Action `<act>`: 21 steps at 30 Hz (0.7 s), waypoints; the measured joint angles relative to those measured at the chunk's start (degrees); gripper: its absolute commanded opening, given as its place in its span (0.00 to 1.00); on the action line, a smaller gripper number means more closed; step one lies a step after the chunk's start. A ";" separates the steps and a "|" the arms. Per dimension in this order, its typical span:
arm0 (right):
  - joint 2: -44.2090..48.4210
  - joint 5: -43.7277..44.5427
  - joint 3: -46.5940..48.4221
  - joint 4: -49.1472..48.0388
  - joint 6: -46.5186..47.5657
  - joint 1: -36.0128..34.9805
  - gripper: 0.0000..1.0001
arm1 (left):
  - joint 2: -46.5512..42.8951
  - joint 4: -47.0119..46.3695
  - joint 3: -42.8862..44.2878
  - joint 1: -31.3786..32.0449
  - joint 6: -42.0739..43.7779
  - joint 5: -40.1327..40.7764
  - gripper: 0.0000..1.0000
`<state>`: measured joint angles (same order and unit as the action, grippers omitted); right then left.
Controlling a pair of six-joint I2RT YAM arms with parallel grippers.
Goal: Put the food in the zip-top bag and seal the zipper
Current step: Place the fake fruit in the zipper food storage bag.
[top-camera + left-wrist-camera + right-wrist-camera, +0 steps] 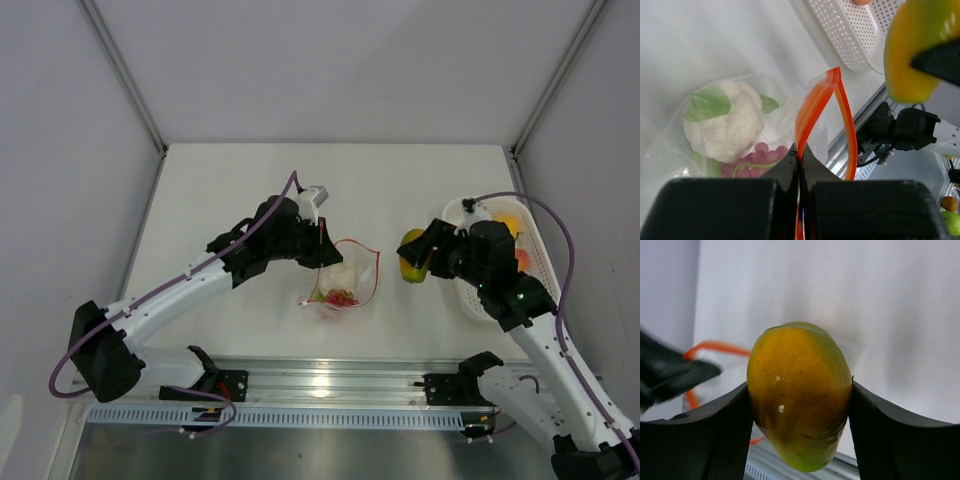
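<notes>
Between the white basket [468,300] and the zip-top bag [360,285], the right claw [414,258] hangs over the counter [230,190], clamped on a yellow-green mango [411,257] by its narrow sides, its long axis running down between the fingers. Left of it, near but apart, the left claw [801,160] is pinched together on the zipper [812,107], lifting the mouth into a loop that gapes toward the mango. Cauliflower [727,127] and grapes [757,155] lie inside. The right arm likely must carry the fruit leftward and down through that loop
</notes>
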<state>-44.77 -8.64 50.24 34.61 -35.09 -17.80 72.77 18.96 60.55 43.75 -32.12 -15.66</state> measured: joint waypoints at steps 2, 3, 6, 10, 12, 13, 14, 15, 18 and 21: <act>0.50 0.28 0.17 -2.03 -1.05 -6.95 0.05 | 0.00 -0.07 -0.24 0.00 -0.09 -0.02 0.01; 0.59 0.94 0.17 -2.93 -1.44 -10.25 0.05 | 0.00 -0.24 -0.42 0.00 -0.39 -0.02 0.01; -0.42 4.74 0.24 -6.05 -2.43 -20.68 0.07 | 0.00 -0.39 -0.81 0.00 -0.90 -0.13 0.01; -5.62 12.17 2.01 -9.60 -2.36 -33.53 0.10 | 0.00 -0.44 -0.83 0.00 -1.11 -0.26 0.01; -9.05 15.91 3.61 -10.73 -2.16 -37.64 0.12 | 0.00 -0.42 -0.90 0.00 -1.31 -0.24 0.01; -10.78 18.03 4.33 -11.23 -2.08 -39.93 0.13 | 0.00 -0.39 -0.90 0.00 -1.38 -0.26 0.00; -12.35 20.17 4.96 -11.52 -1.92 -41.79 0.14 | 0.00 -0.42 -0.90 0.00 -1.42 -0.24 0.01; -13.22 21.40 5.22 -11.78 -1.75 -42.93 0.15 | 0.00 -0.39 -0.92 0.00 -1.44 -0.24 0.01; -14.71 25.97 5.31 -12.50 -1.66 -44.50 0.18 | 0.00 -0.39 -1.05 0.00 -1.49 -0.24 0.01; -14.80 29.66 5.31 -12.79 -1.68 -44.50 0.25 | 0.00 -0.42 -1.40 0.00 -1.51 -0.24 0.01</act>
<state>-59.57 21.02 55.55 21.82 -36.77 -62.30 72.77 18.55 59.16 43.75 -33.63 -15.90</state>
